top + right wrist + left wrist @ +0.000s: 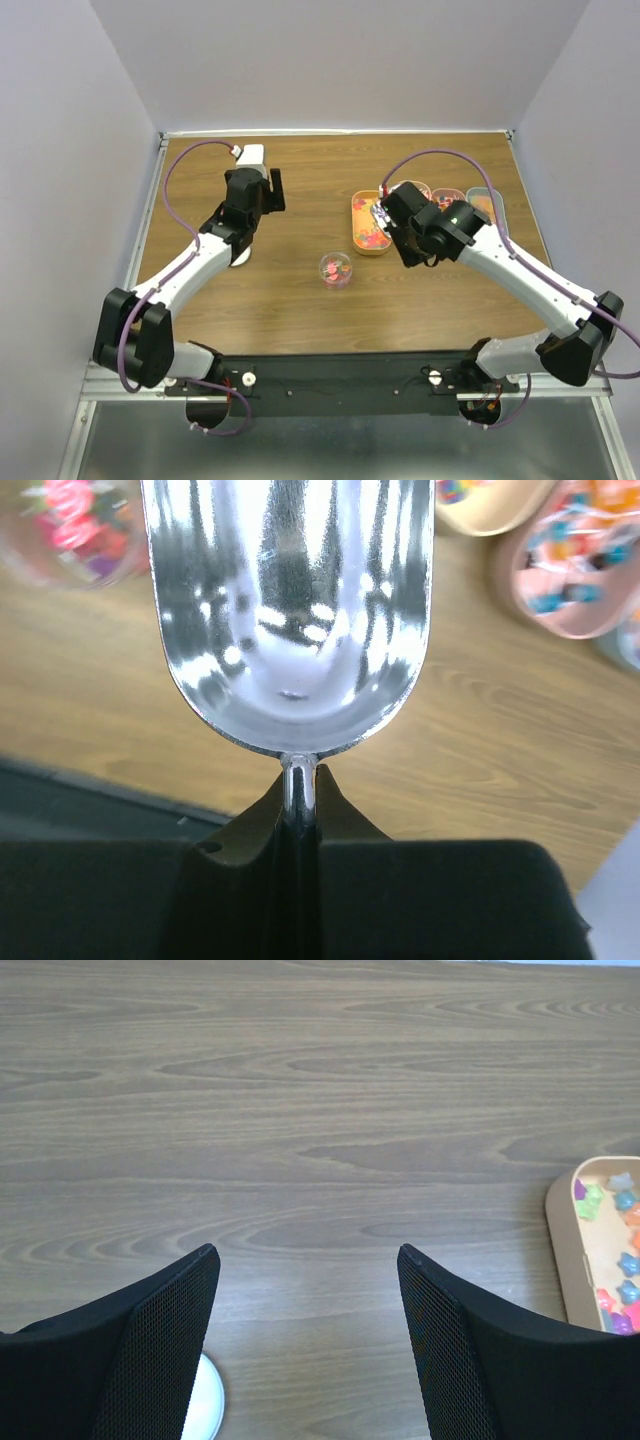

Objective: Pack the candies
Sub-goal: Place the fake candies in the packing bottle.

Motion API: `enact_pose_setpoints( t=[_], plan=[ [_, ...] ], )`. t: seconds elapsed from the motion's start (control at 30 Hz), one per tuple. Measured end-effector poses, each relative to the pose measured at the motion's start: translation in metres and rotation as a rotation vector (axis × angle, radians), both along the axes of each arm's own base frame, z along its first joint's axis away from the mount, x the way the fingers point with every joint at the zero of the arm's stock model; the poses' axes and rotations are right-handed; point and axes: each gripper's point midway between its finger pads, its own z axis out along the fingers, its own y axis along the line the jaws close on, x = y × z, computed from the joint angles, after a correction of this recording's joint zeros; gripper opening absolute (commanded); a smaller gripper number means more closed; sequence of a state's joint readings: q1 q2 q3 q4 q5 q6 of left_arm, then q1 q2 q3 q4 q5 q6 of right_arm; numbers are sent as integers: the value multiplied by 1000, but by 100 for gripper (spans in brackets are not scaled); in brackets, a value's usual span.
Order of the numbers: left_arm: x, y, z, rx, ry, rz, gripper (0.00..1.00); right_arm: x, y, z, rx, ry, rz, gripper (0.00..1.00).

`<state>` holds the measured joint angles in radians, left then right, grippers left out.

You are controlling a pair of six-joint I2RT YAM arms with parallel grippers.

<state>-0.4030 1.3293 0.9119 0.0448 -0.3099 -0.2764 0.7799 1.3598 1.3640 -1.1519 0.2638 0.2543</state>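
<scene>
Now the right gripper (300,792) clamps an empty shiny metal scoop (290,610). Tiny multicoloured candies (371,238) lie just beneath it.

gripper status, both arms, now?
Left gripper: open, holding nothing.
Right gripper: closed on the handle of the metal scoop; the scoop looks empty.

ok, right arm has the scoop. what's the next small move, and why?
Probably tip the metal scoop down into the candies in the orange tray. The right gripper is shut on the scoop's handle, the bowl looks empty, and it hangs over that tray, so loading should come before carrying to the clear cup.
</scene>
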Motion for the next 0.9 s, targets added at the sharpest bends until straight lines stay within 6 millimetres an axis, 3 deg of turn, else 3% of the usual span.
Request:
enact_pose_setpoints(
  t=[0.27,0.5,0.9],
  plan=[
    [19,-29,4,-43,16,-100,80,21,-17,-20,-136,-68,-85,1],
    [25,-40,3,-59,24,-134,80,27,-8,-18,-109,-85,-23,1],
    [23,-29,2,-26,30,-84,80,-9,31,-30,54,67,227,1]
  ],
)
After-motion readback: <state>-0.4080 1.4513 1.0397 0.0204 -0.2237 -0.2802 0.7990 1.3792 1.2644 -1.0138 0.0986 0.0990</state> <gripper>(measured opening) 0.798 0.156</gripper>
